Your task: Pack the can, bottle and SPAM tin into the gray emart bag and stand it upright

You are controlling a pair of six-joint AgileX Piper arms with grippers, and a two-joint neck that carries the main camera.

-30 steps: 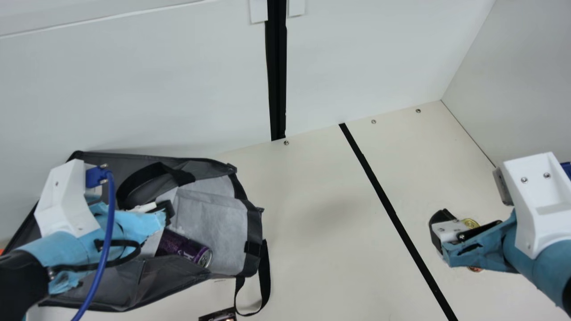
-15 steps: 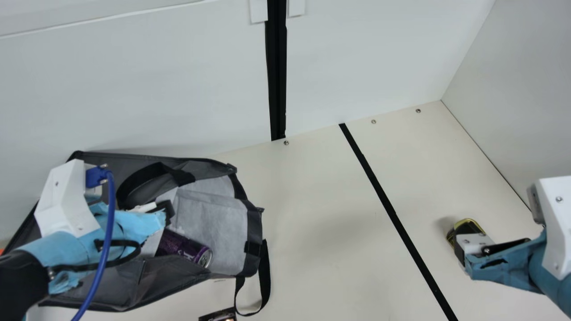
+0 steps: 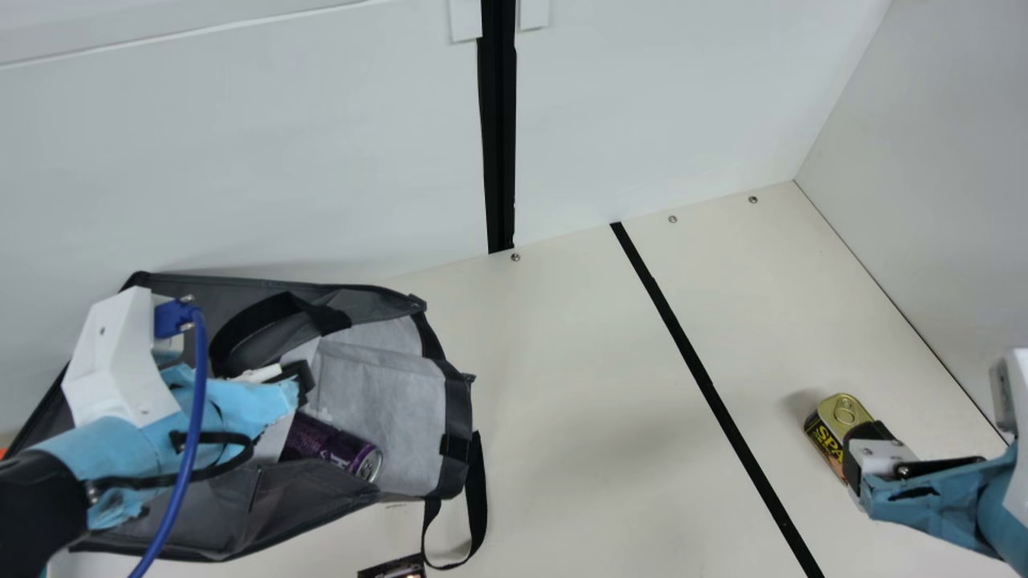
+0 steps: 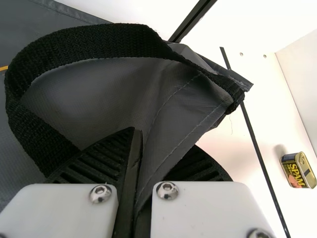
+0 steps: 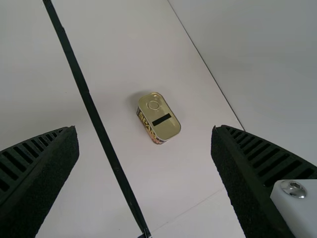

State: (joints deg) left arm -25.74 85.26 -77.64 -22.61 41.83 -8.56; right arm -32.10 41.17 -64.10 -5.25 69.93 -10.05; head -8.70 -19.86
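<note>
Fingers apart, the right gripper (image 5: 144, 128) hangs near the rectangular gold-topped SPAM tin (image 5: 171, 130) on the cream table (image 3: 562, 449); closing off-center could topple it. Left gripper (image 4: 161, 139) clamps the gray fabric bag (image 4: 111, 94).

1. One gray emart bag (image 3: 385, 417) is lying on one table (image 3: 562, 385).
2. One purple can (image 3: 325, 444) is resting inside.
3. One SPAM tin (image 3: 837, 425) is sitting outside.
4. Two black straps (image 3: 479, 490) are looping from the bag.
5. One dark item (image 3: 393, 569) is peeking in at the main view's bottom edge.
6. Three screws (image 3: 672, 219) are dotting the table's back.
7. One black strip (image 3: 701, 379) is crossing the table.
</note>
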